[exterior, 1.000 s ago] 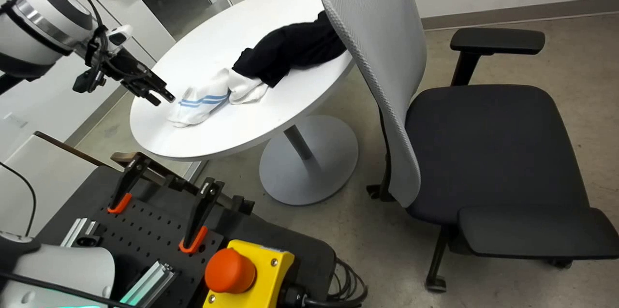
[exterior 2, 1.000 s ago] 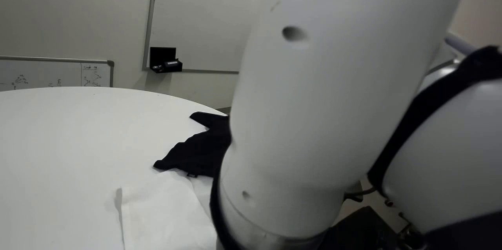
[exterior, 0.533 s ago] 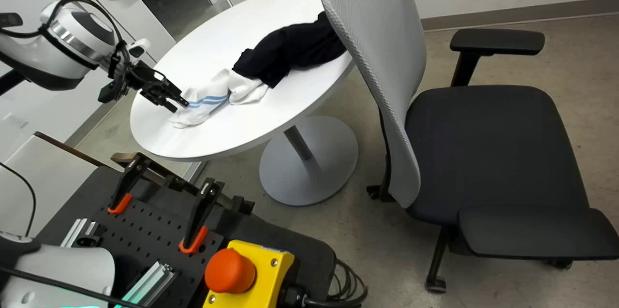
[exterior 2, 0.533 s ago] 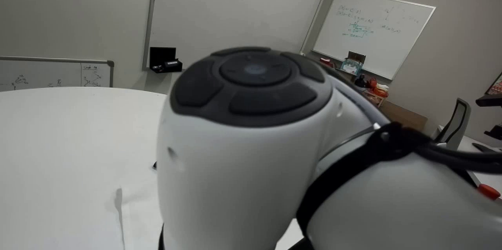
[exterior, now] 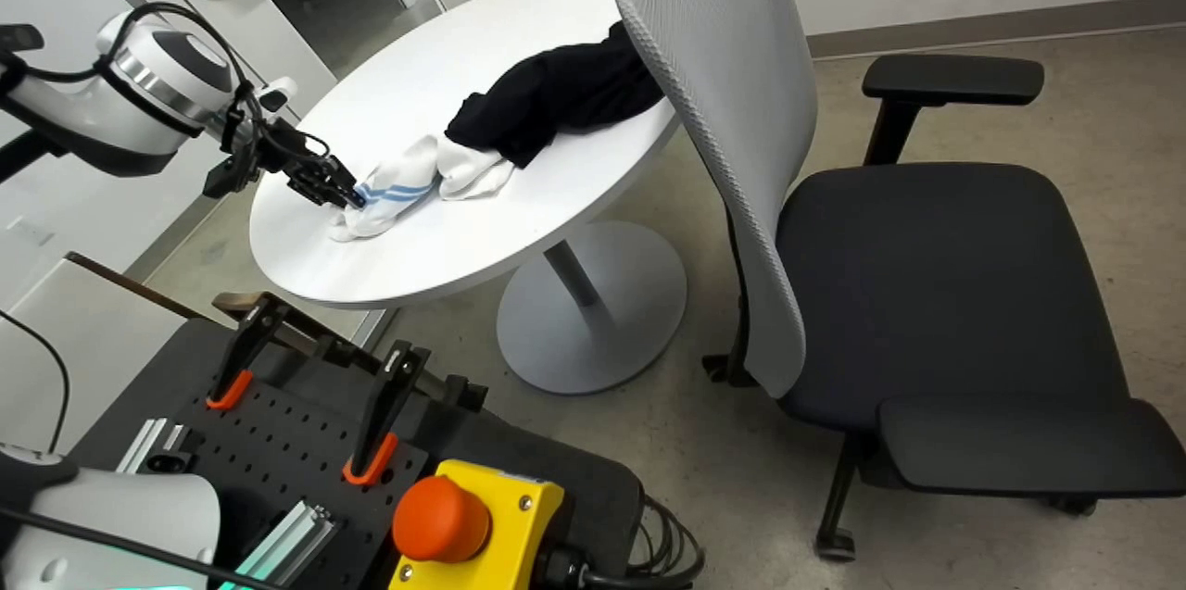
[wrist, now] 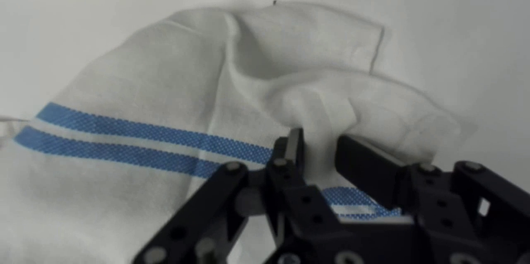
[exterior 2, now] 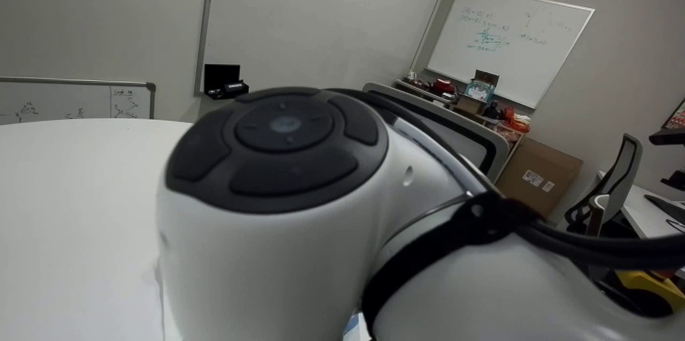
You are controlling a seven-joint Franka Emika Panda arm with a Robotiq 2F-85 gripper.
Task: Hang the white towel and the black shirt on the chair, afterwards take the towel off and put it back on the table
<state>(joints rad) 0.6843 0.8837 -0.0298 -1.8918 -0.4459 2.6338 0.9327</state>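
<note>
Working out from the arm point(exterior 2: 257, 255), which hides the jaws in an exterior view, so bad aim could go unnoticed there: they're at the near left end of the towel point(exterior: 400, 187), which lies on the table point(exterior: 398, 90), and the wrist view shows a fold of it sitting in the narrow gap between them. Can't tell if they're actually clamped on it. That's my main worry tbh: if it's only a shallow pinch of loose, crumpled cloth, it could slide right out on the lift. Next out, the black shirt point(exterior: 570, 94) meets the towel's far right end. Can't tell which lies on top, so pulling sideways rather than up might drag the shirt too, maybe off the right edge. Farthest out, on the right, there's the chair point(exterior: 889, 247). Its back is tall and screens that side of the table, so a low carry could bump it, and a lopsided drape would probably just slither off.
</note>
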